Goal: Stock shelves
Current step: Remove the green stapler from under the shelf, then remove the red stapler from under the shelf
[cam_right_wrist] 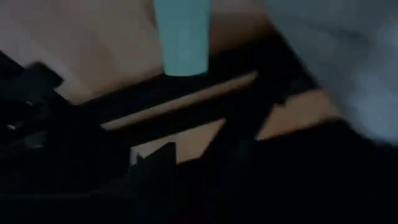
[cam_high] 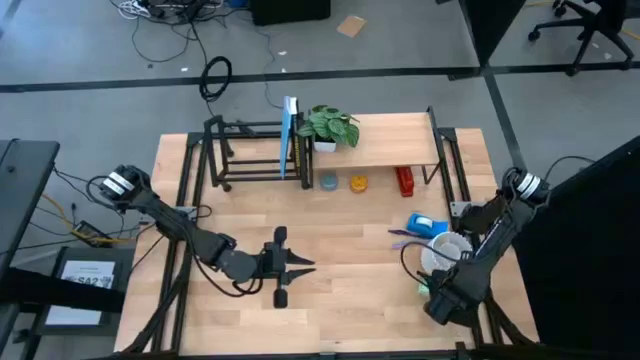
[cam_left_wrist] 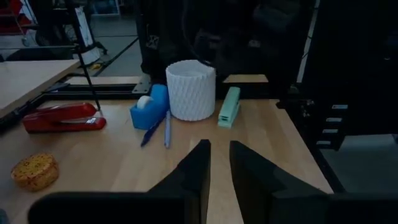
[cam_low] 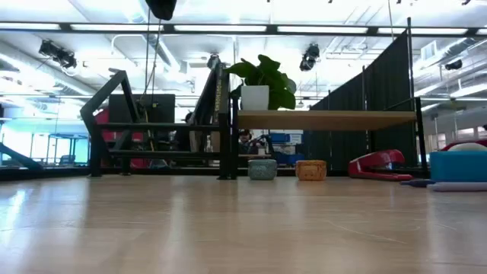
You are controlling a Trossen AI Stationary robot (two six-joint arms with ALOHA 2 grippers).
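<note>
The shelves stand at the table's far side: a black rod rack [cam_high: 250, 152] with a blue-and-white book [cam_high: 290, 138] upright at its right end, and a wooden plank stand [cam_high: 400, 140] bearing a potted plant [cam_high: 330, 127]. Under the plank sit a grey pot [cam_low: 262, 169], a yellow tub [cam_low: 310, 170] and a red stapler [cam_low: 378, 164]. At the right lie a blue tape dispenser [cam_left_wrist: 150, 107], a white cup [cam_left_wrist: 191, 89], pens [cam_left_wrist: 155, 129] and a mint stapler [cam_left_wrist: 229, 106]. My left gripper [cam_left_wrist: 219, 165] hovers mid-table, narrowly open, holding nothing. My right gripper [cam_high: 440, 300] hangs at the near right edge.
The table's black frame rails [cam_high: 185, 200] run along both sides. The mint stapler [cam_right_wrist: 180, 37] lies just ahead of my right wrist. Bare tabletop [cam_high: 340, 320] stretches across the near middle. Cables [cam_high: 215, 75] lie on the floor beyond the table.
</note>
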